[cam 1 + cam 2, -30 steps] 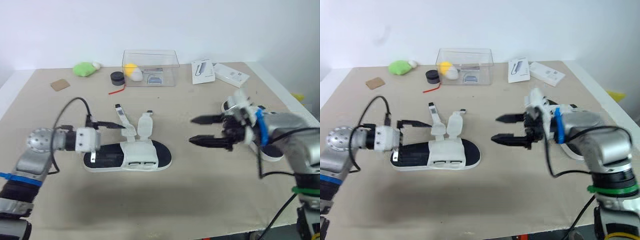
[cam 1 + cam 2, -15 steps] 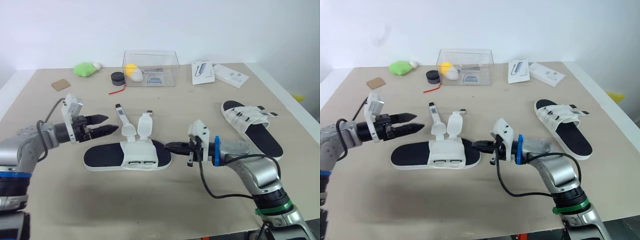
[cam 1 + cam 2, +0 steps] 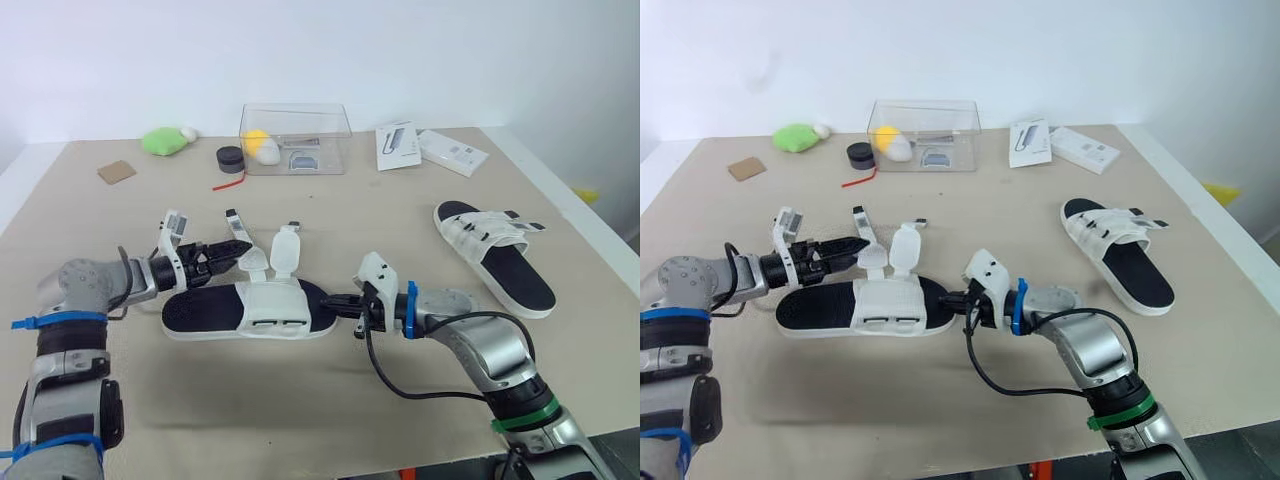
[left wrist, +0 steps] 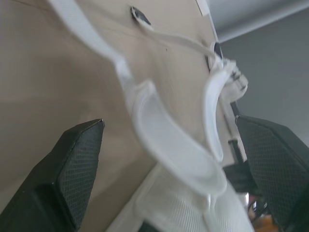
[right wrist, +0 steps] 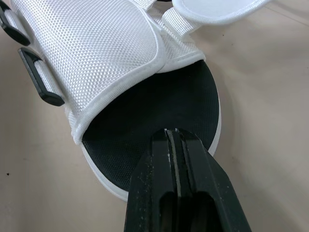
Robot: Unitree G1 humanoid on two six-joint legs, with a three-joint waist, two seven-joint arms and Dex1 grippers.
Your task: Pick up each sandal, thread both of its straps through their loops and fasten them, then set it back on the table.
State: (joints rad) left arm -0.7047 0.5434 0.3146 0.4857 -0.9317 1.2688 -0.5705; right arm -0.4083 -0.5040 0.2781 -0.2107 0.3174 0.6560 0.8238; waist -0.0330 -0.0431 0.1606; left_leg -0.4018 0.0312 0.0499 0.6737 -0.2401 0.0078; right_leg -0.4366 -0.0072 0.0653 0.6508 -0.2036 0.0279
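A sandal [image 3: 250, 310] with a black sole and white upper lies at mid-table, its two white straps [image 3: 286, 250] standing up loose. My left gripper [image 3: 231, 251] is open at the far-left strap [image 4: 164, 140], one finger on each side and not closed on it. My right gripper [image 3: 341, 303] is shut, its tips [image 5: 173, 134] resting on the toe end of the black footbed [image 5: 145, 121], holding nothing. A second sandal [image 3: 495, 255] lies at the right, its straps laid across its upper.
At the back stand a clear plastic box [image 3: 295, 138] with a yellow object inside, a black round tin [image 3: 230, 157], a green plush [image 3: 160, 140], a cardboard tile [image 3: 115, 171] and two white packets [image 3: 400, 145]. The table's right edge [image 3: 590, 235] runs close to the second sandal.
My right gripper came in from the right, open, and now sits shut at the sandal's toe. My left gripper has moved in around the left strap. The view has shifted slightly.
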